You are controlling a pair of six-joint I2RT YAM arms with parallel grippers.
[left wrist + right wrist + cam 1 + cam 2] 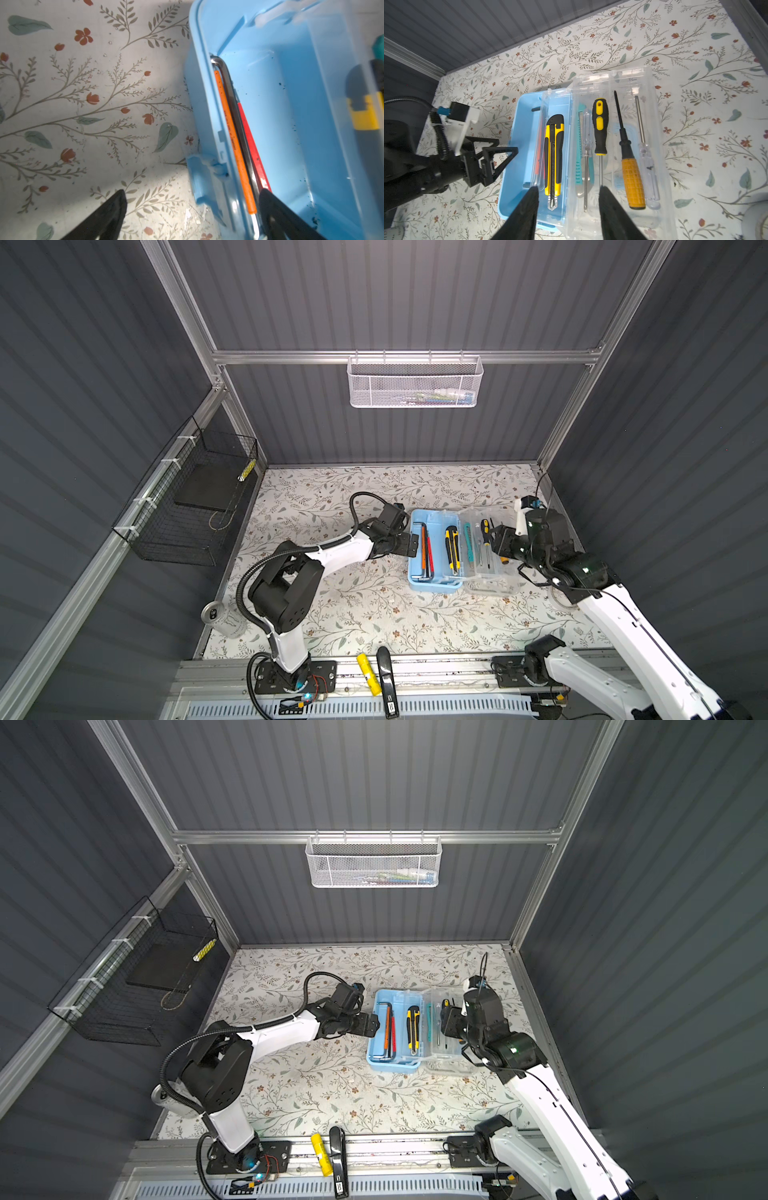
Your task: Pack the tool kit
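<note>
A small light-blue plastic case (438, 547) sits open near the middle of a floral-patterned table (332, 614), its clear hinged lid (498, 583) folded out flat beside it, with a robot arm on either side. Orange, silver and red hex keys (234, 135) lie along one wall of the case, and a yellow-and-black utility knife (553, 158) rests in it. A teal plastic tool (578, 166) lies just past the hinge, apparently in the lid. Loose in the lid are a black-and-yellow-handled screwdriver (600, 126), an orange-handled screwdriver (632, 182), a long clear-handled screwdriver (649, 166) and a slimmer clear-handled screwdriver (586, 133).

The left gripper (193, 191) straddles the case's outer wall, jaws spread wide, gripping nothing. The right gripper (569, 188) hovers over the hinge area, jaws partly apart, nothing between them.

The case looks thin, stiff, light and smooth, so it would likely skid under a push unless braced. The round screwdrivers may roll and are best pinched across their thick handles, the ribbed orange one offering the surest hold. The lid is best lifted by its free long edge, once emptied.
</note>
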